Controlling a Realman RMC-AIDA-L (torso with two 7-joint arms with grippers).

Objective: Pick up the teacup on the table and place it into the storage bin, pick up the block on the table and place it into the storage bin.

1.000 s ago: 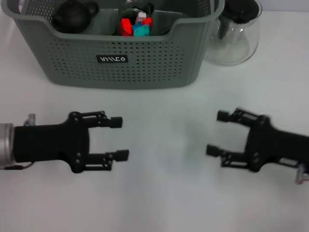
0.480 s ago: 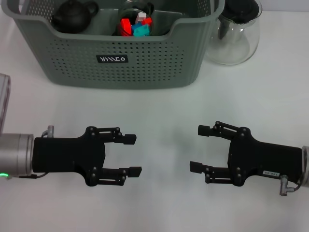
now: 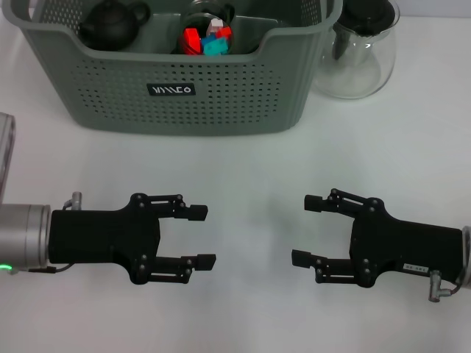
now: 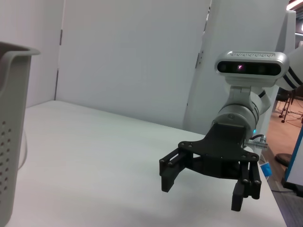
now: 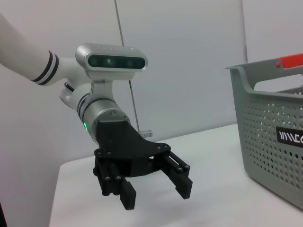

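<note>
White table (image 3: 250,154); pale wall panels (image 4: 132,56) behind; brownish floor (image 4: 279,142) at room edge.

storage bin (image 3: 176,88) behind | teapot (image 3: 360,55) right of it | blocks (image 3: 207,40) inside bin

the storage bin (image 3: 221,103) looks like matt perforated plastic; the teapot (image 3: 358,55) beside it is clear glossy glass; the table (image 3: 250,309) is smooth, matt white.
</note>
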